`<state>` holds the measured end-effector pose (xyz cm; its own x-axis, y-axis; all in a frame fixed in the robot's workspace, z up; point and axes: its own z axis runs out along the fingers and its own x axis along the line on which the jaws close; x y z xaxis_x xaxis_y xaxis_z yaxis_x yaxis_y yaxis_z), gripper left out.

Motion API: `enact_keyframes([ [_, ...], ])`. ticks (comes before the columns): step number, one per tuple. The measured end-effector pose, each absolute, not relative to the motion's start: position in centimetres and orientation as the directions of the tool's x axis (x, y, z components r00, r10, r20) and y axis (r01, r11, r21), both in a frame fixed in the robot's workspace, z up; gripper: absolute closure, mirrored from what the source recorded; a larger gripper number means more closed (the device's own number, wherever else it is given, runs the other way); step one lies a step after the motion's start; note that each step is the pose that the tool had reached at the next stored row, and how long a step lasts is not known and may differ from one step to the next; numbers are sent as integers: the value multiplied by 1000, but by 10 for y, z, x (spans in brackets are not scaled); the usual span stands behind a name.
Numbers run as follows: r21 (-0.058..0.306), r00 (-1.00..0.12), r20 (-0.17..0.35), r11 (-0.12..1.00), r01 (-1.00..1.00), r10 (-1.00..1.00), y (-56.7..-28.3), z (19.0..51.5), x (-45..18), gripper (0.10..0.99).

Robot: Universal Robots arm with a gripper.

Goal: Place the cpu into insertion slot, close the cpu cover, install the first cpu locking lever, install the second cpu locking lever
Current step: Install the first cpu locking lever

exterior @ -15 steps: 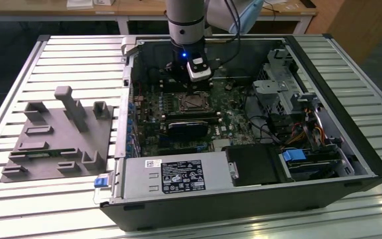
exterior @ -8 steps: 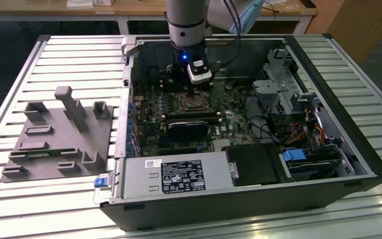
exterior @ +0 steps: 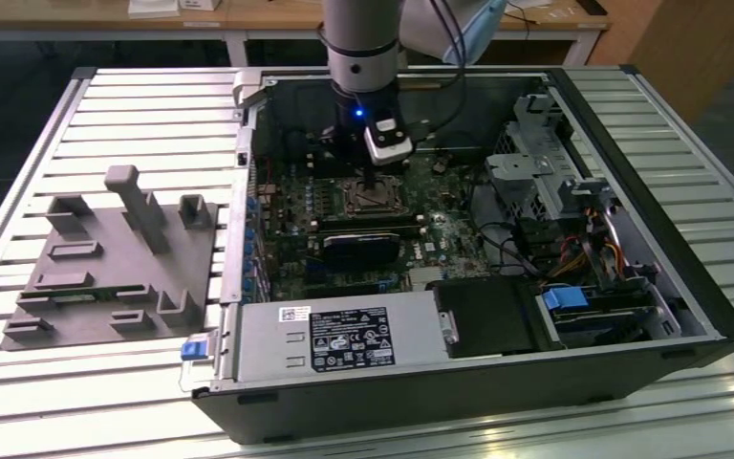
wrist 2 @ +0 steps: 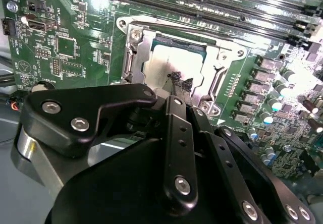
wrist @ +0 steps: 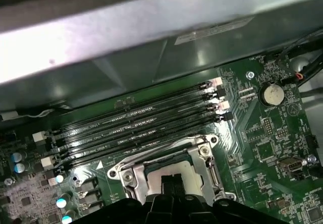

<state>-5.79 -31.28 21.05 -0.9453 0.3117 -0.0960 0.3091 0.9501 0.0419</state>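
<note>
1. Green circuit board (exterior: 341, 220) lies inside the open computer case (exterior: 622, 287) in the exterior view, with the arm (exterior: 362, 43) reaching down into it from twelve o'clock.
2. The gripper (wrist 2: 177, 81) sits low over the insertion slot (exterior: 370, 196); in the second wrist view its black fingers (wrist 2: 174, 78) are drawn together to a narrow tip, touching or just above the dull grey face of the cpu (wrist 2: 169, 65). Nothing is pinched between them.
3. The cpu lies flat within the slot, and the silvery cpu cover (wrist 2: 222, 62) is folded down around it, its square window framing the chip in both wrist views.
4. Long black memory slots (wrist: 136, 128) run just beside the socket, at its twelve o'clock side in the first wrist view.
5. A grey fixture tray (exterior: 112, 258) rests on the slatted table (exterior: 125, 124), at nine o'clock from the case, well apart from the gripper.
</note>
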Motion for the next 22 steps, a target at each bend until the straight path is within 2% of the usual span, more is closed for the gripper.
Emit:
enact_keyframes([
  [14, 29, -958, -100, 963, 267, 269, -317, 210, -56, 980],
  [22, 30, -959, -100, 965, 262, 264, -317, 223, -56, 980],
])
